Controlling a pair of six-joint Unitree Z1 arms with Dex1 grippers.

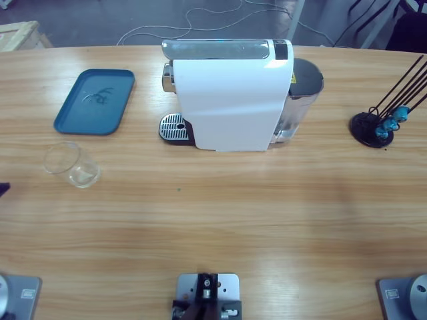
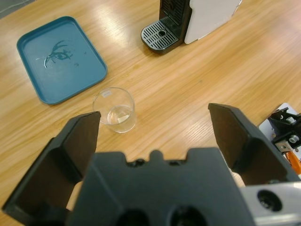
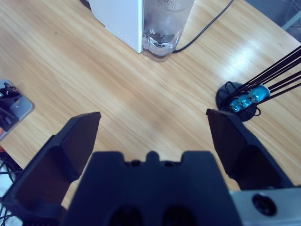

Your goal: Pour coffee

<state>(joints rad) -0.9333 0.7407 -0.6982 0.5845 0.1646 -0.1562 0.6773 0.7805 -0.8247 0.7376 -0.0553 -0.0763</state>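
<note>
Pale wood grain runs the length of the tabletop (image 1: 220,213), which carries everything the job needs. A white coffee machine (image 1: 230,100) stands at the far middle, its drip grate (image 1: 173,127) bare, so nothing is set to catch a brew. The glass cup (image 1: 72,165) stands apart to one side, just in front of the blue tray (image 1: 95,101); it looks clear, and I cannot make out any coffee in it. At the other end a black wire rack (image 1: 373,128) keeps blue capsules (image 1: 390,122) within reach. The left hand (image 2: 155,127) hovers above the tabletop with jaws spread wide, the glass cup just beyond one fingertip, likely lined up for a grasp. The right hand (image 3: 153,125) is equally spread, holding nothing, looking toward the machine's water tank (image 3: 164,26) and the rack.
</note>
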